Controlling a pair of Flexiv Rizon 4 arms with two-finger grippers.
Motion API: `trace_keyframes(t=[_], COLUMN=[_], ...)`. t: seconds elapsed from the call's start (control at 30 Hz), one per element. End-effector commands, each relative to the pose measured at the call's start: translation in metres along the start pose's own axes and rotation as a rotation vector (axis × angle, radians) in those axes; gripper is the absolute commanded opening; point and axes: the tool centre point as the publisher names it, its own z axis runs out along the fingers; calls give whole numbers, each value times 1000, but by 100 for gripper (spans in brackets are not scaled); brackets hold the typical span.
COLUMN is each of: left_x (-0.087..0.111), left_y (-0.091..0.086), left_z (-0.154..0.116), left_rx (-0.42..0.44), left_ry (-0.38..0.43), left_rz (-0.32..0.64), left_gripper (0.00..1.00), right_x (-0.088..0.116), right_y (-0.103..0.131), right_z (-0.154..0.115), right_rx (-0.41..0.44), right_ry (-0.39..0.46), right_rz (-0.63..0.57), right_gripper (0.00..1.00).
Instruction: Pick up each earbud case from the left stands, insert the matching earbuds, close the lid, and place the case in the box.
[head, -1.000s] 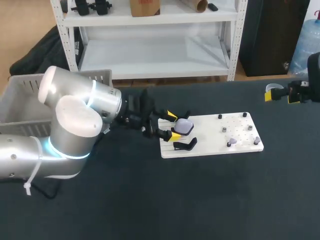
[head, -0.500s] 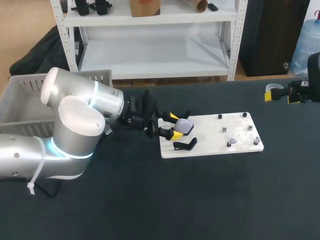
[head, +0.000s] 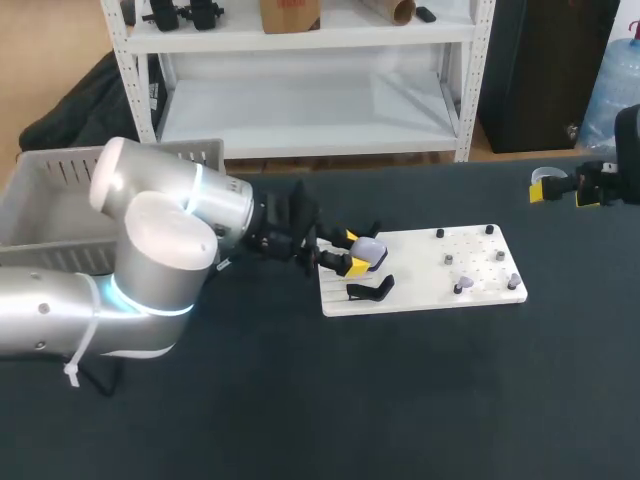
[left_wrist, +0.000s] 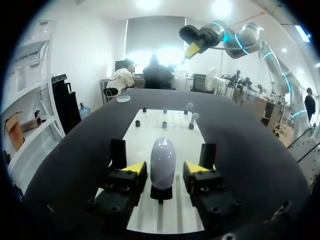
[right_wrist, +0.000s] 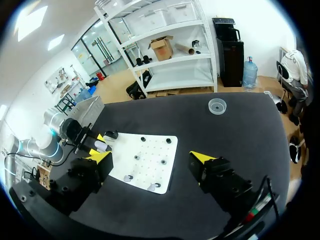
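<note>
A lavender earbud case (head: 371, 251) (left_wrist: 163, 161) stands upright on a black stand at the left end of the white board (head: 430, 265) (left_wrist: 175, 137). My left gripper (head: 350, 254) (left_wrist: 164, 169) straddles the case, its yellow fingertips (left_wrist: 134, 167) close on either side with thin gaps showing. Two earbuds (head: 460, 287) (left_wrist: 193, 119) sit on pegs at the board's far end. My right gripper (head: 558, 187) (right_wrist: 152, 161) hangs open and empty, high over the table's right edge, seen from afar as the right gripper (left_wrist: 193, 48). The grey box (head: 45, 205) stands at the far left.
An empty black stand (head: 370, 290) lies beside the case, nearer the table's front. Several black pegs (head: 440, 234) dot the board. A clear round dish (right_wrist: 217, 105) (left_wrist: 123, 99) rests on the dark table beyond the board.
My left gripper has slid forward around the case and its fingers have narrowed toward it. The right arm has stayed still.
</note>
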Motion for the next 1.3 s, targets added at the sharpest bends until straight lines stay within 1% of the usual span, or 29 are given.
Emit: trace_keyframes(t=[0.03,0.07,0.1,0.3,0.4,0.47,0.5,0.53,0.73,1.0,1.07,1.17,1.2,1.3], left_x=[1,2,2,3,3,3,3,2,4,4,-1,-11,-14,-28], left_y=[4,4,3,3,2,1,1,0,-1,6,6,0,-2,-11], left_z=[5,6,6,8,8,8,8,8,5,-12,-17,-21,-23,-28], left_rx=[9,10,11,14,14,16,16,17,17,3,0,-3,2,-10], left_ry=[0,0,-1,-6,-8,-9,-10,-11,-11,-4,-4,-18,-43,-66], left_rz=[2,1,0,-2,-2,-1,1,2,3,9,19,35,34,33], left_gripper=[42,40,36,31,24,16,4,0,0,0,0,0,0,0], right_x=[0,0,0,0,0,0,0,0,0,0,0,0,0,0], right_y=[-1,-1,-1,-1,-1,-1,-1,-1,-1,-1,-1,-1,-1,-1], right_z=[0,0,0,0,0,0,0,0,0,0,0,0,0,0], right_rx=[-1,-1,-1,-1,-1,-1,-1,-1,-1,-1,-1,-1,-1,-1], right_ry=[1,1,1,1,1,1,1,1,1,1,1,1,1,1], right_rz=[-1,-1,-1,-1,-1,-1,-1,-1,-1,-1,-1,-1,-1,-1], right_gripper=[100,100,100,100,100,100,100,100,100,100,100,100,100,100])
